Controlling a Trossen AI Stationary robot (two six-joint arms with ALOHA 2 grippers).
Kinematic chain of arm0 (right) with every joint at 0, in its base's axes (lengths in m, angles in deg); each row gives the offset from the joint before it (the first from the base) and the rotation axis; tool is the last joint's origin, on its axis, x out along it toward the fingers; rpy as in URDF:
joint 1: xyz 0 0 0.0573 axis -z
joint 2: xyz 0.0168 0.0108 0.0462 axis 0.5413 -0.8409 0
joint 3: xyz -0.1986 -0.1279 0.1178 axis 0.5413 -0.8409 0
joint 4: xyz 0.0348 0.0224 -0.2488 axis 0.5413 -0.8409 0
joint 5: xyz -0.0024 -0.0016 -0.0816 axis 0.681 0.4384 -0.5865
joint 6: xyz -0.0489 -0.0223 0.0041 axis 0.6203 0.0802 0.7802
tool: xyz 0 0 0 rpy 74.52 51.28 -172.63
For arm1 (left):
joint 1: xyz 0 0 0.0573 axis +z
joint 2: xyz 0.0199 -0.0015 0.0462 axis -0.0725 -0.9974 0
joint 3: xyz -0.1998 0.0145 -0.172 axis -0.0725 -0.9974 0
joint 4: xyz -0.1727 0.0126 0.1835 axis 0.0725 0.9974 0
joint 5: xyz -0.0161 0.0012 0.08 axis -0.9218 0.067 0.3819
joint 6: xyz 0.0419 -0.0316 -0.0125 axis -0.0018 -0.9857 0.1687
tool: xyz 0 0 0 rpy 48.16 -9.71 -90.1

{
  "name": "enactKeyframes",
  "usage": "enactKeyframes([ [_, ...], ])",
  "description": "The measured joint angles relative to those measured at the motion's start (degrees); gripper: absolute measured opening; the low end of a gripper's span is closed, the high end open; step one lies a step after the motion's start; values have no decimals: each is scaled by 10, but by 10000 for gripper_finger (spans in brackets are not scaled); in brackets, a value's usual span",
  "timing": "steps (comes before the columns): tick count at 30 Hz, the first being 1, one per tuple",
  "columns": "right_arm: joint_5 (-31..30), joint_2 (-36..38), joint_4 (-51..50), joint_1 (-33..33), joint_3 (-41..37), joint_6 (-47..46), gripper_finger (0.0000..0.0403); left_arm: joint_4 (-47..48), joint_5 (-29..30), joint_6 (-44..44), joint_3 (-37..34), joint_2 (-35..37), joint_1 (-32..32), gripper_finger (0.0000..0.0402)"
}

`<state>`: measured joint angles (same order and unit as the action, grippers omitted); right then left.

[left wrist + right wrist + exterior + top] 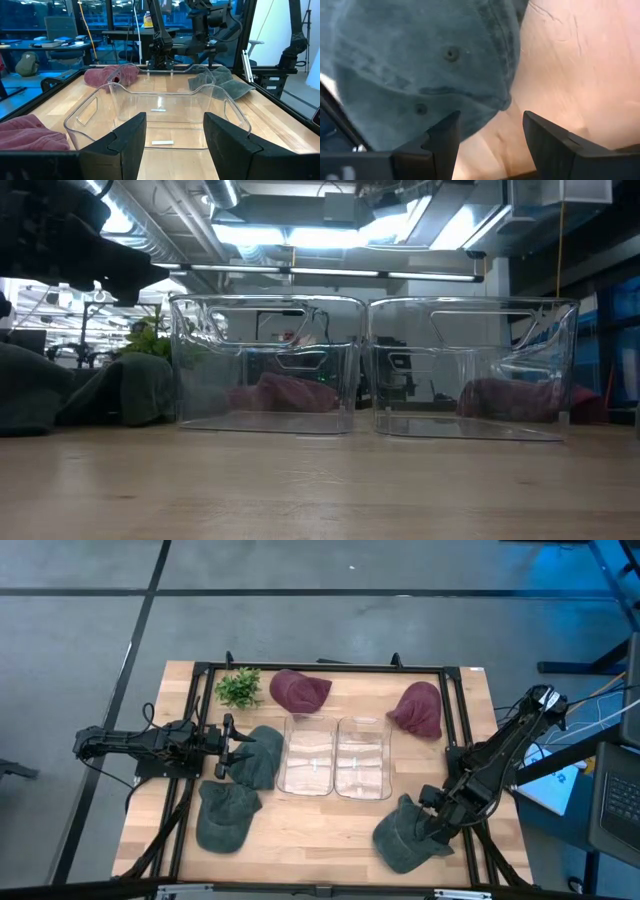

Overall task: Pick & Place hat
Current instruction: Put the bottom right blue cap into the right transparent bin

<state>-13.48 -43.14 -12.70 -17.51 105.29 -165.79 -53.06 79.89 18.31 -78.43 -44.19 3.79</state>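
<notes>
Three grey-green hats lie on the wooden table: one (398, 840) at the near right, one (226, 816) at the near left, one (260, 755) beside the left bin. Two maroon hats (299, 690) (419, 708) lie at the far side. My right gripper (432, 828) points down over the near-right hat (420, 65), open, its fingers just above the hat's rim and the bare wood. My left gripper (175, 145) stands open and level at the table's left, facing the left bin, with nothing between its fingers.
Two clear plastic bins (306, 755) (362, 757) stand side by side mid-table. A small green plant (238, 687) sits at the far left. A black frame (320, 668) borders the work area. Bare wood (320, 830) lies along the near edge between the hats.
</notes>
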Motion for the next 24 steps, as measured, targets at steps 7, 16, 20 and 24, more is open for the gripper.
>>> enactKeyframes([
  [7, 0, 0, 35, 0, -41, -19, 213, 0, 0, 0, 0, 0, 0, 194],
  [16, -3, 0, 100, 0, -73, -32, 213, 0, 0, 0, 0, 0, 0, 194],
  [20, -4, 0, 116, 0, -82, -32, 213, 0, 0, 0, 0, 0, 0, 194],
  [24, -5, 0, 151, 0, -99, -32, 213, 0, 0, 0, 0, 0, 0, 194],
])
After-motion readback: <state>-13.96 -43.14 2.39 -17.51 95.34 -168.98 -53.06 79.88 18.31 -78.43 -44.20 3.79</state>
